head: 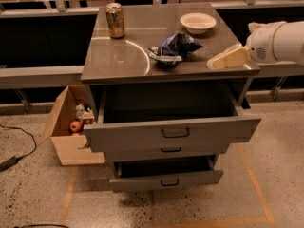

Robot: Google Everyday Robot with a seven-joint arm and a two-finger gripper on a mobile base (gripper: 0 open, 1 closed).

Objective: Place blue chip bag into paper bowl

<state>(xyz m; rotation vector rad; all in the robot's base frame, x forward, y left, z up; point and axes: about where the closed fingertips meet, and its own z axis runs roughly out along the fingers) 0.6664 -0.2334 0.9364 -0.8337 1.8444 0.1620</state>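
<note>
In the camera view, your gripper [227, 58] sits over the right front part of the cabinet top [118, 56], reaching in from the right with its cream tip aimed left. Whether it is set wide or narrow you cannot tell from here, and nothing is seen in its hold. The blue chip bag [173, 47] lies crumpled near the middle of the top, just left of the gripper and apart from it. The paper bowl [197, 22] stands behind the bag, toward the back right corner (nothing shows inside it). A drink can [115, 20] stands upright at the back left. Below, the top drawer [175, 132] and a lower drawer [166, 179] are pulled out, and a cardboard box [61, 127] rests on the floor to the left.
</note>
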